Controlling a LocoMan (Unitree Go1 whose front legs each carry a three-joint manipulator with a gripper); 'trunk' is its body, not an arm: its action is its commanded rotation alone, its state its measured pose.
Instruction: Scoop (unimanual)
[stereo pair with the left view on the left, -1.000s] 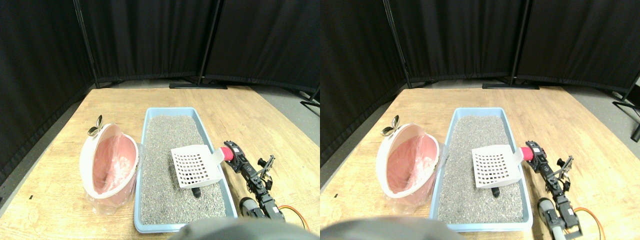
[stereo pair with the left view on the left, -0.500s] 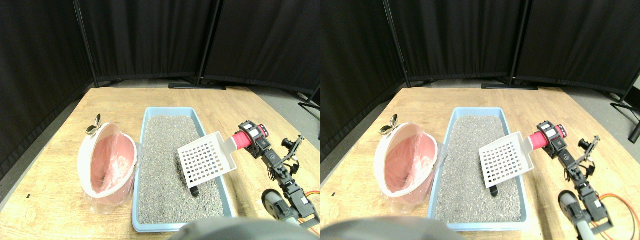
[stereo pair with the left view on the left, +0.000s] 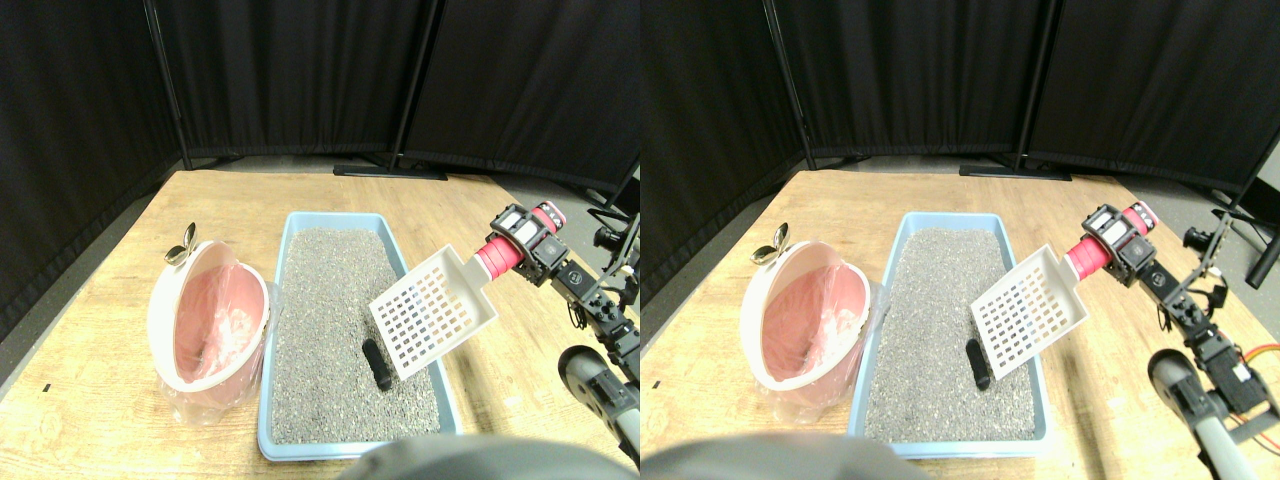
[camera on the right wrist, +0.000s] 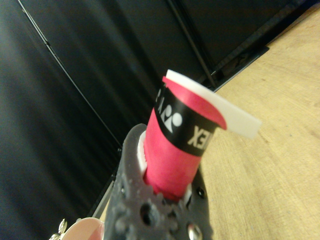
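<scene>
Open grit fills the far half of the blue tray (stereo pair with the left view on the left: 296, 228); nearer, a dark lump (stereo pair with the left view on the left: 377, 364) lies beside the raised white scoop (stereo pair with the left view on the left: 433, 312), which overhangs the right rim. The tilted pink bin (stereo pair with the left view on the left: 207, 316) touches the left rim

White letters "EX" partly readable, black band (camera on the right wrist: 187, 131), red wrapped handle (camera on the right wrist: 172, 162)
</scene>
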